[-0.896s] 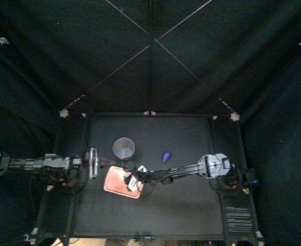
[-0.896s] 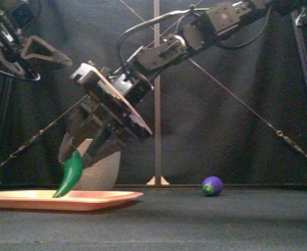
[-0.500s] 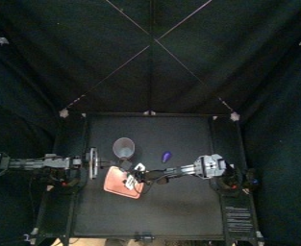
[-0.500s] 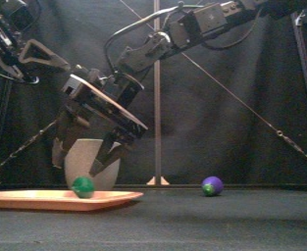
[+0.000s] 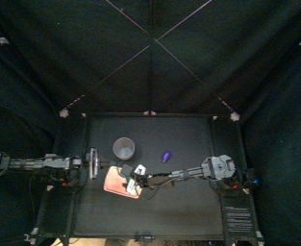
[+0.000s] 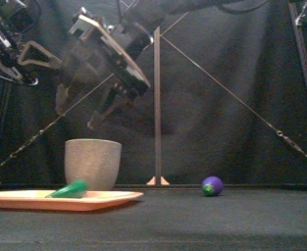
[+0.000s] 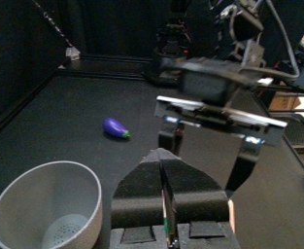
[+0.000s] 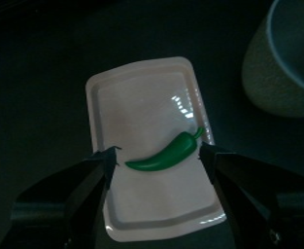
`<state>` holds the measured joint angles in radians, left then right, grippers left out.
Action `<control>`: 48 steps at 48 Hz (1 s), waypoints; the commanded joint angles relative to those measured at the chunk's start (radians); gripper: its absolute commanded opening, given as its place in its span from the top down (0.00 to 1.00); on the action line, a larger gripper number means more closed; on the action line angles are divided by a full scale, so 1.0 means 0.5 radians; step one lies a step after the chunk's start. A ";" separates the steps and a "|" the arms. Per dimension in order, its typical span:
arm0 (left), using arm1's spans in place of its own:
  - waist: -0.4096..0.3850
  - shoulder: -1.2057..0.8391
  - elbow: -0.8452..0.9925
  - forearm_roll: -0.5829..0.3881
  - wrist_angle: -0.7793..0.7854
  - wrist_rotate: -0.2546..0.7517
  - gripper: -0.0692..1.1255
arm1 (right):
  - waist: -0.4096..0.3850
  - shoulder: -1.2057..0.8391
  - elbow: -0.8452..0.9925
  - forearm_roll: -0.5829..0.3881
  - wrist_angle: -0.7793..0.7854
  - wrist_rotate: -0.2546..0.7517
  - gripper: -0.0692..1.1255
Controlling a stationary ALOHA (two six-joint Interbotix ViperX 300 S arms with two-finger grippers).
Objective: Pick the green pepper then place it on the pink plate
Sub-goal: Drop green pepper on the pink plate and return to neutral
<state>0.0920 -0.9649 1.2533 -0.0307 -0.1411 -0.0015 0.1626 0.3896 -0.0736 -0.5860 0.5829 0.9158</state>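
Left edge: the left arm is held raised at the table's left side. The left gripper (image 7: 163, 171) points toward the middle, and its jaws are pressed together with nothing between them.

Surface: the black table (image 5: 191, 207) is matte and bare apart from four things. The pink plate (image 8: 139, 89) lies flat, left of centre and toward the front. The green pepper (image 8: 165, 153) lies on its side on the plate, near the middle, with its whole length resting on the pink surface. Nothing is touching it. From the front I see it low on the plate, in front of the cup.

The grey bowl (image 6: 93, 164) is a tall speckled cup. It stands upright just behind the plate and I see nothing inside it.

Above the plate hangs the right gripper (image 5: 137, 175), well clear of the pepper, with its jaws spread wide and empty. In its wrist view the two jaws frame the pepper on either side without touching it. Its arm slopes up and back to the right.

Right of centre, a small purple toy (image 6: 212, 184) sits alone on the table, well apart from the plate.

Room: black curtain (image 5: 150, 58) closes the back and both sides.
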 commanded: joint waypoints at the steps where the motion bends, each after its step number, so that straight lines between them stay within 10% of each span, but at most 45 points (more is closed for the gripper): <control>1: 0.003 0.003 -0.049 -0.003 -0.034 0.003 0.87 | 0.046 -0.196 0.040 -0.236 0.003 0.006 0.11; 28: 0.006 0.003 -0.049 0.101 -0.098 0.012 0.87 | 0.034 -0.736 0.699 -0.841 -0.503 0.003 0.11; 48: 0.006 0.003 -0.040 0.144 -0.101 0.012 0.87 | -0.178 -1.150 1.197 -0.834 -0.945 0.003 0.11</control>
<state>0.0936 -0.9649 1.2533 0.0368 -0.1825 0.0031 0.0966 -0.1243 0.5047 -1.0063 0.1657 0.9158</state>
